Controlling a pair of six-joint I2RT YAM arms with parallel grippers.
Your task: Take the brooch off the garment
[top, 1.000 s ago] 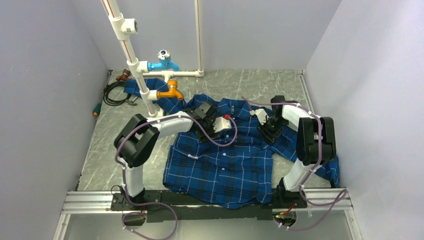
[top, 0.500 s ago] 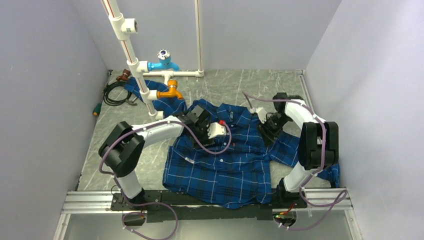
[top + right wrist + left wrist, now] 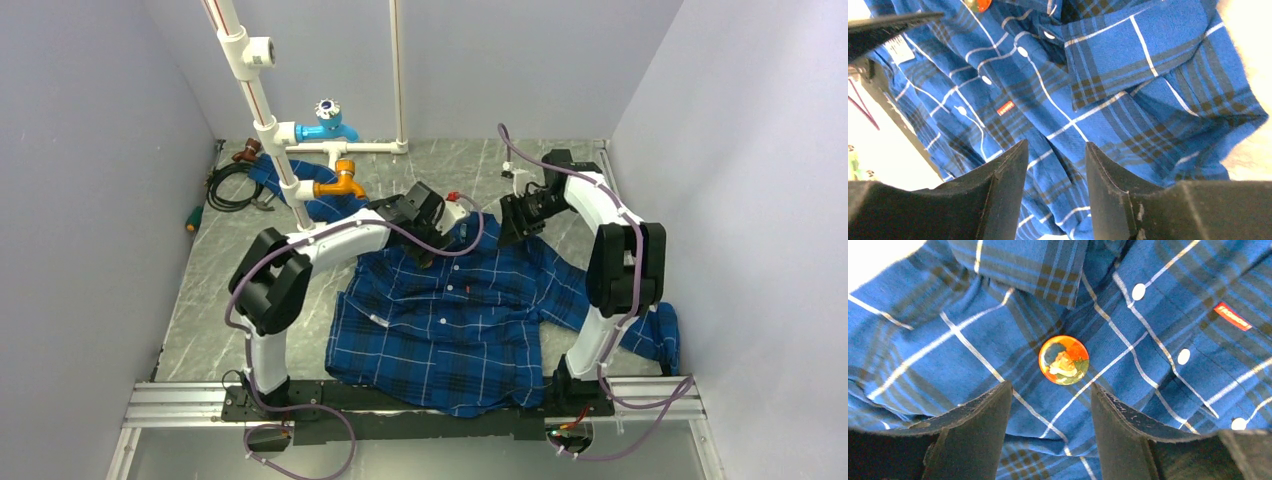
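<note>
**Brooch pinned beside the placket, both claws spread**

The brooch was a small round disc with a glossy orange-red face and a paler printed figure at its centre. It sat flat on the garment, just below a collar point and beside the row of white buttons. The left claw was spread wide and pinched nothing; the brooch lay just beyond the gap between its two dark, scuffed fingers.

Only the left wrist view showed the brooch's face. The right wrist view caught just an orange sliver of it at the top edge. In the overhead view the left claw covered that spot.

The right wrist view showed a white square label low on the shirt front and a small red tag on the chest. The right claw was also spread, holding nothing, over the woven plaid near the collar.

From above, the shirt lay front-up and rumpled on the grey marbled surface, with a white pipe frame behind it.
</note>
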